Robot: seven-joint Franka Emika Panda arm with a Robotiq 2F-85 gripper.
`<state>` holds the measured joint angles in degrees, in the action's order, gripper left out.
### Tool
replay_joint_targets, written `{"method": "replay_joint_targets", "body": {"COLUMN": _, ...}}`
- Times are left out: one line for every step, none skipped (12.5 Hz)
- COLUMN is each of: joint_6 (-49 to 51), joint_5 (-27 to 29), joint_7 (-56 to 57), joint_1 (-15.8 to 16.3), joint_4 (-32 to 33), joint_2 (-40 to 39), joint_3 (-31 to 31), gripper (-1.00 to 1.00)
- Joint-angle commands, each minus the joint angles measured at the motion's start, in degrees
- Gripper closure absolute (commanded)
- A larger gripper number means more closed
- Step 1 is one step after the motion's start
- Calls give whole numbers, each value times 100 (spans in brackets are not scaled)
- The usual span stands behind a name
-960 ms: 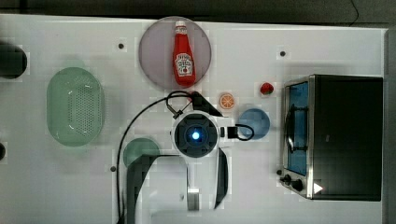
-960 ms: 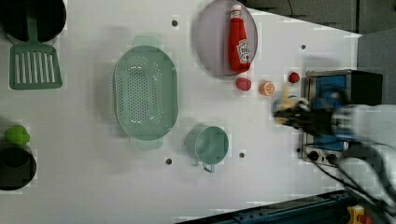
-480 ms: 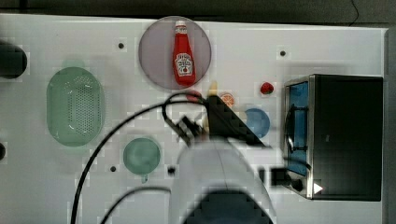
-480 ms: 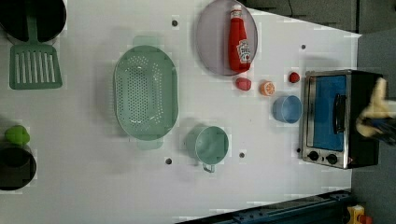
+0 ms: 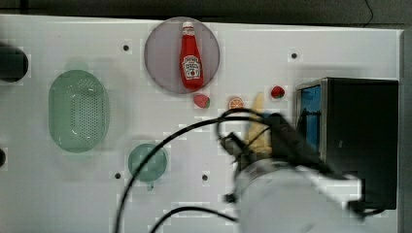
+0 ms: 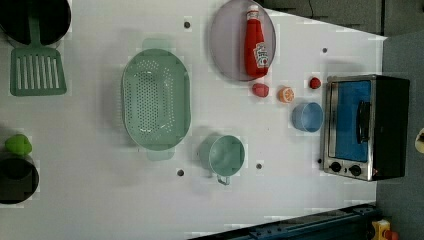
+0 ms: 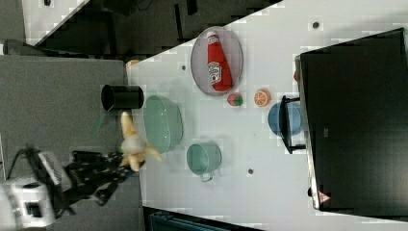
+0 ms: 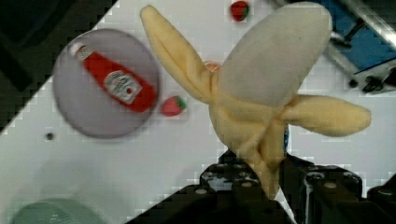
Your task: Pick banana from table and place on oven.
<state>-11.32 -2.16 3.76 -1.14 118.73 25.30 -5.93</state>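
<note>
The robot's arm (image 5: 291,199) has a bulky, smooth white shell, with thick black cables (image 5: 184,133) looping off it. Its black gripper (image 8: 268,186) is a blocky metal assembly dotted with small round silver screws.

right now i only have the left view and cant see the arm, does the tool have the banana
Observer: Yes. In the wrist view the tool is shut on one end of the banana, whose peel flaps are splayed out.
Operator: is it over the oven yet
Observer: Not yet. In the top view the banana shows beside the glass door of the oven, on the top view's left of it, not over the black top.
</note>
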Motion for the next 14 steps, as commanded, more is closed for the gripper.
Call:
{"method": "replay_joint_targets", "body": {"joint_6": -45, "joint_5": 62, "joint_7": 1284, "joint_1": -180, "joint_4": 85, "joint_2": -735, "joint_3": -1112, "gripper": 50}}
{"method": "replay_joint_targets", "body": {"joint_6": -225, "joint_5": 38, "joint_7": 1731, "joint_1": -187, "joint_4": 57, "joint_2": -929, "joint_3": -1455, "gripper": 50}}
{"method": "replay_joint_targets", "body": {"joint_6": -500, "joint_5": 37, "joint_7": 2289, "joint_1": -187, "joint_4": 23, "joint_2": -1146, "joint_3": -1776, "gripper": 50}}
{"method": "replay_joint_targets", "body": {"joint_6": -838, "joint_5": 37, "joint_7": 2890, "joint_1": -188, "joint_4": -14, "joint_2": -1374, "joint_3": -2062, "gripper": 50}}
{"method": "replay_joint_targets", "body": {"joint_6": -1189, "joint_5": 37, "joint_7": 3468, "joint_1": -190, "joint_4": -69, "joint_2": -1619, "joint_3": -2319, "gripper": 50}}
{"method": "replay_joint_targets", "body": {"joint_6": -1530, "joint_5": 37, "joint_7": 3988, "joint_1": -190, "joint_4": -142, "joint_2": -1869, "joint_3": -2551, "gripper": 50}}
{"method": "replay_joint_targets", "body": {"joint_6": -1795, "joint_5": 40, "joint_7": 4481, "joint_1": -191, "joint_4": -243, "joint_2": -2121, "joint_3": -2742, "gripper": 50}}
{"method": "replay_joint_targets", "body": {"joint_6": -1958, "joint_5": 41, "joint_7": 4855, "joint_1": -193, "joint_4": -368, "joint_2": -2368, "joint_3": -2907, "gripper": 50}}
{"method": "replay_joint_targets", "body": {"joint_6": -2011, "joint_5": 56, "joint_7": 5118, "joint_1": -195, "joint_4": -512, "joint_2": -2610, "joint_3": -3051, "gripper": 50}}
{"method": "replay_joint_targets", "body": {"joint_6": -2010, "joint_5": 71, "joint_7": 5328, "joint_1": -196, "joint_4": -661, "joint_2": -2837, "joint_3": -3148, "gripper": 50}}
{"method": "replay_joint_targets", "body": {"joint_6": -2009, "joint_5": 76, "joint_7": 5505, "joint_1": -198, "joint_4": -805, "joint_2": -3036, "joint_3": -3201, "gripper": 50}}
{"method": "replay_joint_targets", "body": {"joint_6": -2009, "joint_5": 77, "joint_7": 5644, "joint_1": -201, "joint_4": -929, "joint_2": -3196, "joint_3": -3227, "gripper": 50}}
{"method": "replay_joint_targets", "body": {"joint_6": -2007, "joint_5": 77, "joint_7": 5764, "joint_1": -207, "joint_4": -1010, "joint_2": -3309, "joint_3": -3237, "gripper": 50}}
{"method": "replay_joint_targets", "body": {"joint_6": -2007, "joint_5": 86, "joint_7": 5798, "joint_1": -211, "joint_4": -1054, "joint_2": -3377, "joint_3": -3239, "gripper": 44}}
